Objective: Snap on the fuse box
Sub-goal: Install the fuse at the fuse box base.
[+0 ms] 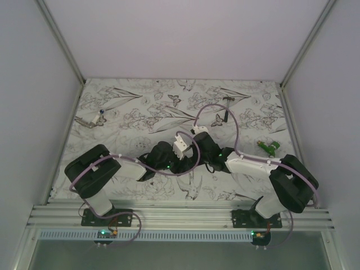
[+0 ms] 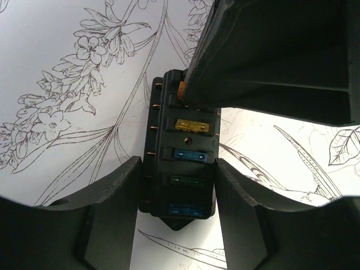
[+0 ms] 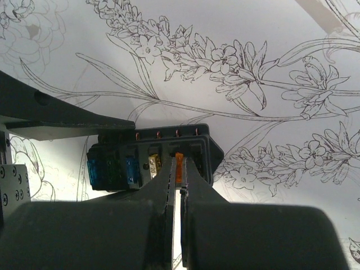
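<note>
Both grippers meet on the fuse box at mid-bench

The left gripper (image 2: 178, 185) clasps the fuse box (image 2: 185, 140) across its width, one finger against each long side. The box is over the flower-printed bench (image 1: 140, 95), near its middle; whether it rests on the bench or is lifted cannot be told. The right gripper (image 3: 179, 175) is closed at the box's far end, its tips pinching a thin orange fuse (image 3: 178, 162). A yellow fuse (image 2: 193, 125) and a blue fuse (image 2: 189, 154) sit in the slots just below it. A small green object (image 1: 269, 147) lies well apart, on the right.
</note>
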Tool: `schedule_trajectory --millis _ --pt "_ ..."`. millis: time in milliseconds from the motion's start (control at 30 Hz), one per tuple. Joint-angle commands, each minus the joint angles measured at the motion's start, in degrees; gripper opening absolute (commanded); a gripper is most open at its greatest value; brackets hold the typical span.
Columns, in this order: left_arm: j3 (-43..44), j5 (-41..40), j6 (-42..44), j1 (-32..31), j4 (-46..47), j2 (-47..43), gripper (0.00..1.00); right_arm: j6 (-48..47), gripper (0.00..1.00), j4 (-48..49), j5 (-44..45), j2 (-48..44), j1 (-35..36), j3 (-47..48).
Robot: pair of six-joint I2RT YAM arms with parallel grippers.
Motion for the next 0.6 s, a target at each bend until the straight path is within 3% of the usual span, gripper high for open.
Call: schedule_trajectory --millis 0,333,567 --pt "-0.2 1.1 -0.7 -0.6 -7.5 0.7 0.34 -4.7 0.0 -4.7 0.1 4.0 5.1 1.2" --pt "0.3 1.7 -1.6 -0.4 -7.4 1.1 0.34 -4.7 0.0 -6.4 1.2 6.0 7.4 1.9" --pt "-0.2 1.1 -1.3 -0.5 -7.4 0.6 0.41 -5.6 0.03 -6.4 1.8 2.8 7.7 1.6"
